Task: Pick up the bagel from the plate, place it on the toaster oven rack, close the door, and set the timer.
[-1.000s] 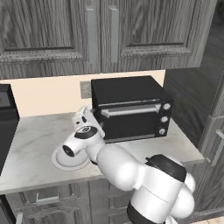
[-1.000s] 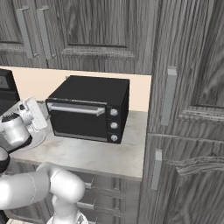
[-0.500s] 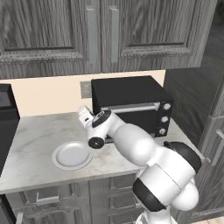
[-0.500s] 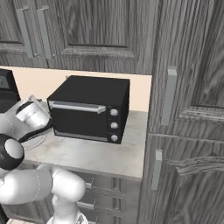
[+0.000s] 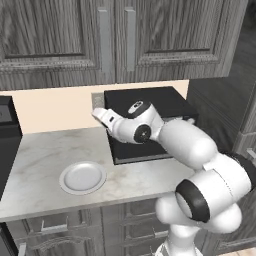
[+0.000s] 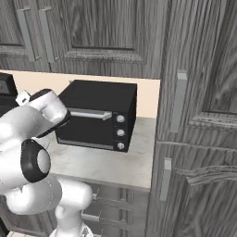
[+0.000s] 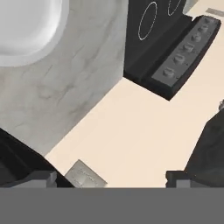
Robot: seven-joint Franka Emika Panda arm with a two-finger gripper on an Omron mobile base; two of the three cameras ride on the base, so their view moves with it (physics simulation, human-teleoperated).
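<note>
White, round, shallow-rimmed plate point(image 5: 82, 177): sits bare on the pale marbled stone surface point(image 5: 45, 150), at about eight o'clock from the oven; no orange-brown ring bagel is visible on it or anywhere else.

Black boxy toaster oven point(image 6: 99, 113): stands at the back of the surface. Its flat black door point(image 6: 88, 127) with long silver bar handle point(image 6: 91, 114) appears shut in the right base view; three round knobs point(image 6: 121, 132) run down its right side. Wire rack hidden.

Two-finger claw point(image 5: 100, 116): spread wide, holding nothing, raised near the oven's upper left corner, facing the cream wall point(image 7: 144, 140).

Progress, as judged: no sign of a bagel loaded, and door closed; opening the door remains.
</note>
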